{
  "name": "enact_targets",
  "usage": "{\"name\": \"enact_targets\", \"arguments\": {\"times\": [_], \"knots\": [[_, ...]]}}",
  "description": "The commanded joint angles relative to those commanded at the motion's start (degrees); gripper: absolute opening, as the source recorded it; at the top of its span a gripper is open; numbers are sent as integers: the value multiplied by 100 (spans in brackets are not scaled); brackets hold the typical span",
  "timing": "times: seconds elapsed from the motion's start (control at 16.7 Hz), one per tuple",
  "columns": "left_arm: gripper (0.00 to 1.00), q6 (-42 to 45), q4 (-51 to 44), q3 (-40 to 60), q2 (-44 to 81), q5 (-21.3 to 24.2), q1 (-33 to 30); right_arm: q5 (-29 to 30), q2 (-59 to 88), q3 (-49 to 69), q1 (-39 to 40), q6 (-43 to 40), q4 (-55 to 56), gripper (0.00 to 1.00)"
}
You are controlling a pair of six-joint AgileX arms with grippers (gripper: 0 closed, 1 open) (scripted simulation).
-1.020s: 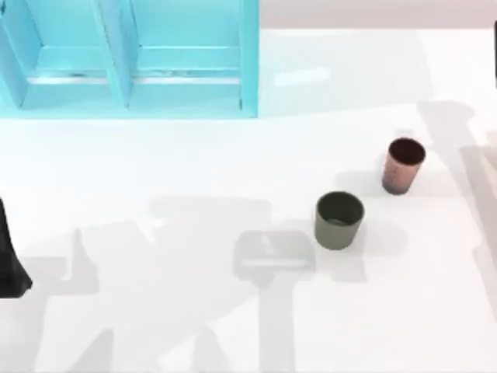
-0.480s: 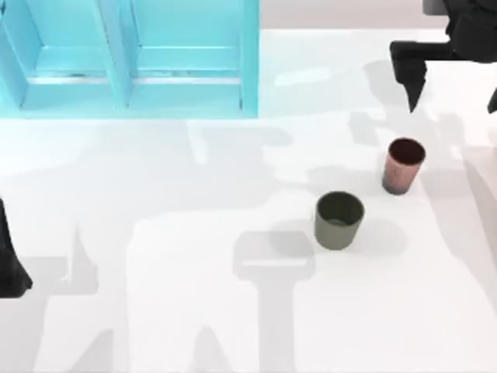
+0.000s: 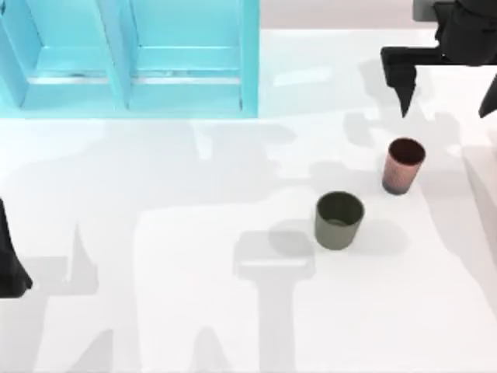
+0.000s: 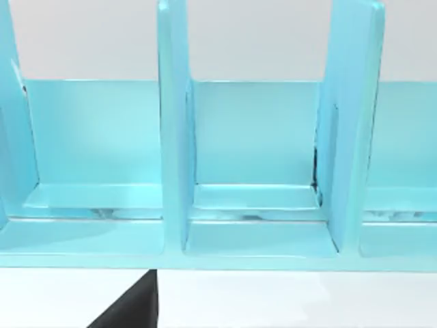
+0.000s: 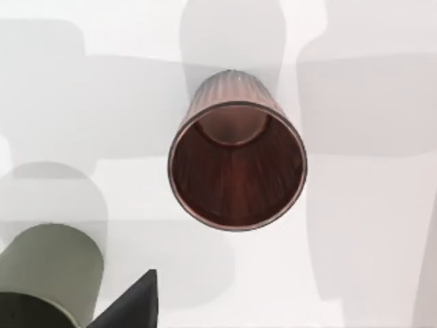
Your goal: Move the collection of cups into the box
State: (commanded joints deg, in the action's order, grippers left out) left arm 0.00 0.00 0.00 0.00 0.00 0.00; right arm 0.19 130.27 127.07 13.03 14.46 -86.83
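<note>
White table (image 3: 194, 311) bears blue box (image 3: 128, 58), two cups.

Right hand (image 3: 444, 85): matte black, blocky body, tapered pointed fingers (image 3: 401, 81). Left arm (image 3: 11, 264): black, smooth.

Green cup (image 3: 339, 221) – pink cup (image 3: 403, 165) – upright

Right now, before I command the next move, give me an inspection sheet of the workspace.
Surface: white table, shadowed in patches.
Job's things: reddish-pink cup and olive-green cup upright at the right side, apart, neither in the blue box at top left.
Clutter: nothing seen.
Grippers: right gripper open, hovering at the top right, above and beyond the reddish-pink cup; left arm parked at the left edge.
Cables: nothing seen.
Surroundings: the box's compartments look empty from the left wrist view.
</note>
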Motion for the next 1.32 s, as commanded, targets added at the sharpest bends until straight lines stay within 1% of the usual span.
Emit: {"name": "enact_targets", "arguments": {"times": [0.12,0.24,0.66,0.96,1.32], "knots": [[100,0,0,0,0,0,0,0,-5,-89,10,-9,88,100],[100,0,0,0,0,0,0,1,-6,-408,20,-11,405,100],[100,0,0,0,0,0,0,1,25,-2073,43,16,2101,100],[100,0,0,0,0,0,0,1,37,-2212,47,20,2245,100],[100,0,0,0,0,0,0,1,37,-2212,47,20,2245,55]]}}
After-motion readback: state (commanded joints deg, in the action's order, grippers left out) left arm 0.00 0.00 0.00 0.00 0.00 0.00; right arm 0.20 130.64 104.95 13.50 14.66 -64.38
